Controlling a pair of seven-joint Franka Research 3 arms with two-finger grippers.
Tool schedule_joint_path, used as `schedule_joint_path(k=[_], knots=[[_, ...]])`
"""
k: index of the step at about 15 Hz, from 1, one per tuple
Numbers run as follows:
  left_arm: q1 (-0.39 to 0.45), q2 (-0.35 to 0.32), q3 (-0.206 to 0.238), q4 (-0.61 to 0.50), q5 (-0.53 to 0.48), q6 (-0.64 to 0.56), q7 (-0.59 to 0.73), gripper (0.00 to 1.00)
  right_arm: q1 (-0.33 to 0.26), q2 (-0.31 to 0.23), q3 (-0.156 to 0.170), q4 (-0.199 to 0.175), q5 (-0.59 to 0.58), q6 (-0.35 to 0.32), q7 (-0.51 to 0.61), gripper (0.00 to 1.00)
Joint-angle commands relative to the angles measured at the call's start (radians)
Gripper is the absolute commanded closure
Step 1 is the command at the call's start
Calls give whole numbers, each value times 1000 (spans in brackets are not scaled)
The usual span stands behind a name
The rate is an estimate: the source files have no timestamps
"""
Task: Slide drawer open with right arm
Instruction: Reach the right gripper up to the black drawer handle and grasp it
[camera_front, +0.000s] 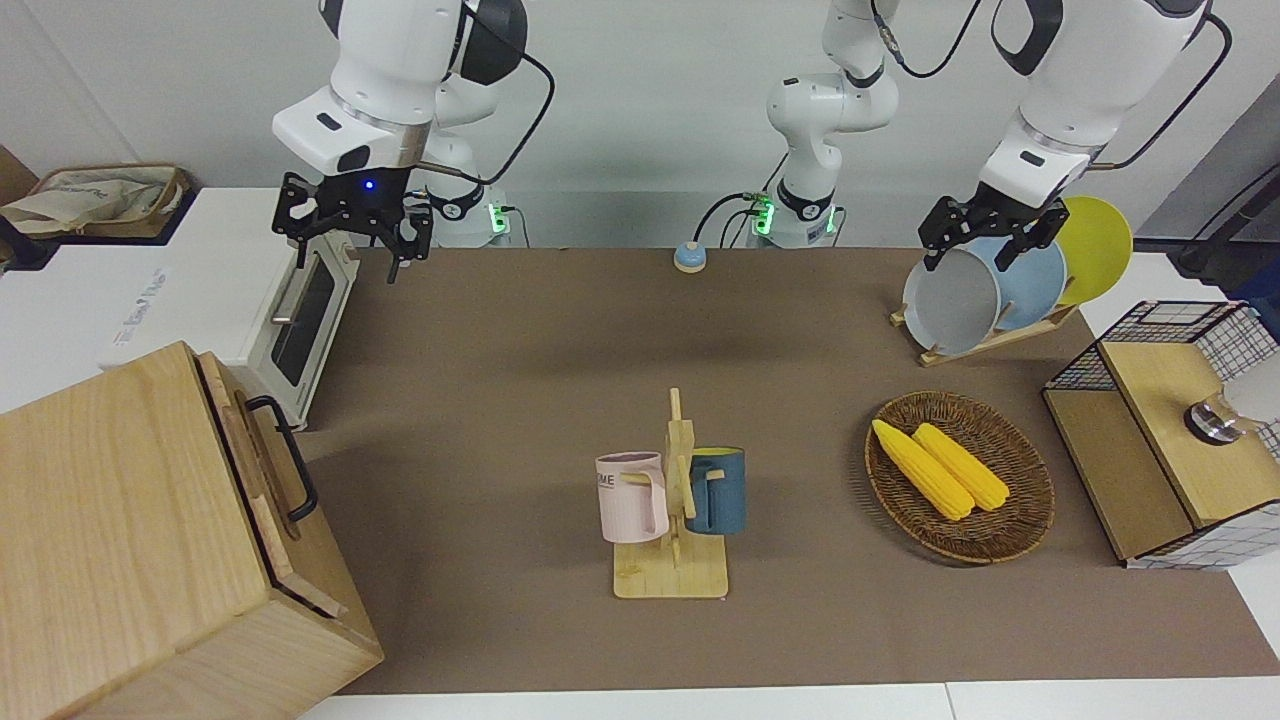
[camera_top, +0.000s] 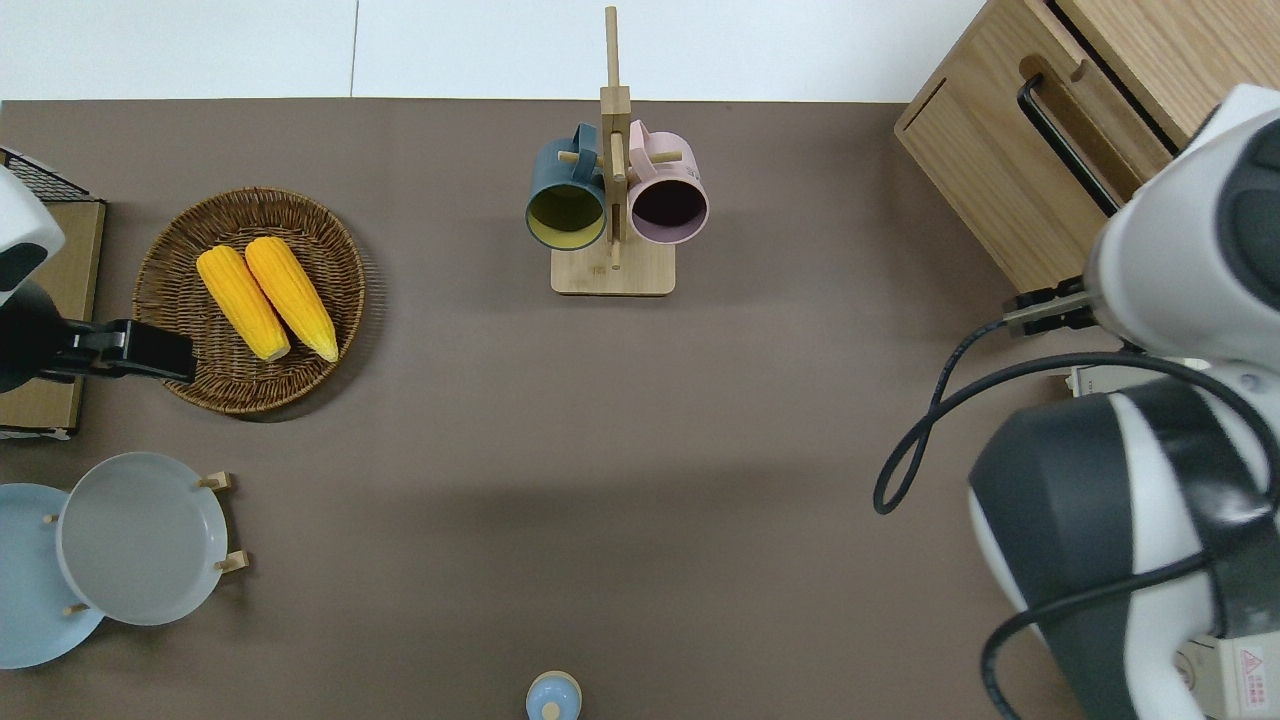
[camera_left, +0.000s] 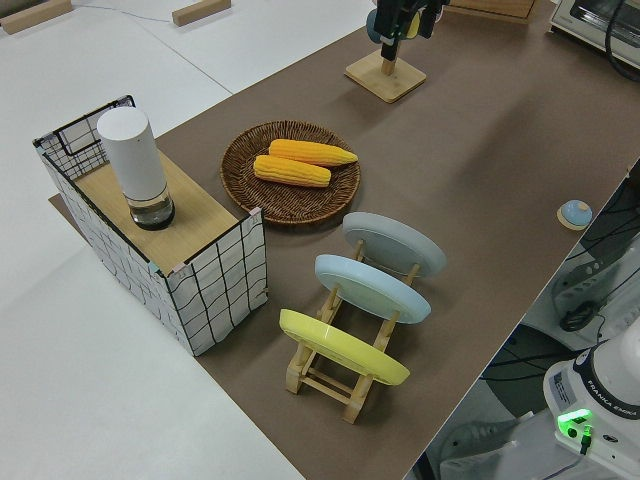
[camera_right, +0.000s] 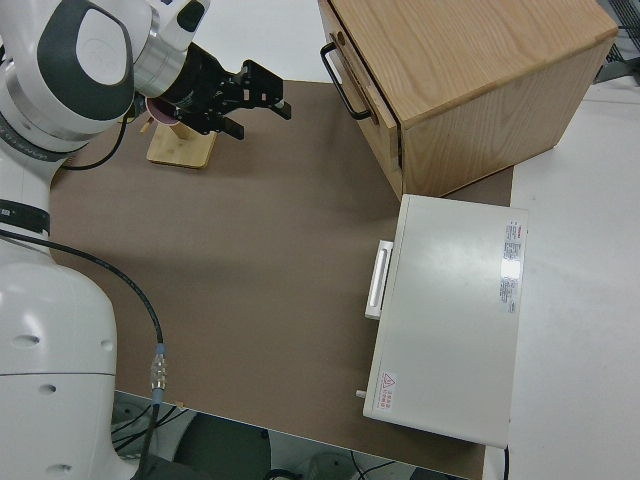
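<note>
The drawer (camera_front: 262, 470) is the front panel of the pale wooden box (camera_front: 120, 540) at the right arm's end of the table. It sits flush in the box, with its black bar handle (camera_front: 288, 462) facing the table's middle. The handle also shows in the overhead view (camera_top: 1062, 135) and the right side view (camera_right: 344, 82). My right gripper (camera_front: 350, 245) is open and empty, up in the air. In the overhead view it (camera_top: 1045, 312) is over the mat by the box's corner nearer to the robots, apart from the handle. The left arm is parked, its gripper (camera_front: 985, 245) open.
A white toaster oven (camera_front: 300, 310) stands beside the box, nearer to the robots. A mug rack (camera_front: 672, 510) with two mugs stands mid-table. A basket of corn (camera_front: 958, 475), a plate rack (camera_front: 1000, 285) and a wire-grid cabinet (camera_front: 1170, 430) are at the left arm's end.
</note>
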Motion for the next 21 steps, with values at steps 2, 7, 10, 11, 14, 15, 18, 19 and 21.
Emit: schedule_joint_path(k=[2, 7, 10, 11, 14, 15, 18, 19, 21], knots=[[5, 11, -7, 26, 17, -20, 10, 7, 53, 44, 7, -51, -247, 1, -6, 21], [5, 11, -7, 24, 17, -20, 10, 7, 102, 81, 7, -120, -457, 55, 57, 21], [5, 11, -7, 24, 17, -20, 10, 7, 104, 85, 11, -186, -586, 121, 118, 21], [5, 11, -7, 26, 17, -20, 10, 7, 104, 97, 12, -189, -616, 135, 126, 21], [5, 11, -7, 24, 17, -20, 10, 7, 104, 142, 12, -189, -708, 158, 153, 21], [5, 11, -7, 24, 17, -20, 10, 7, 105, 157, 12, -189, -746, 159, 175, 21], [5, 11, -7, 24, 17, -20, 8, 7, 118, 203, 13, -189, -827, 164, 224, 21], [5, 11, -7, 24, 17, -20, 10, 7, 121, 219, 13, -189, -862, 164, 246, 21], [5, 11, -7, 24, 17, -20, 10, 7, 122, 245, 13, -189, -909, 164, 275, 21]])
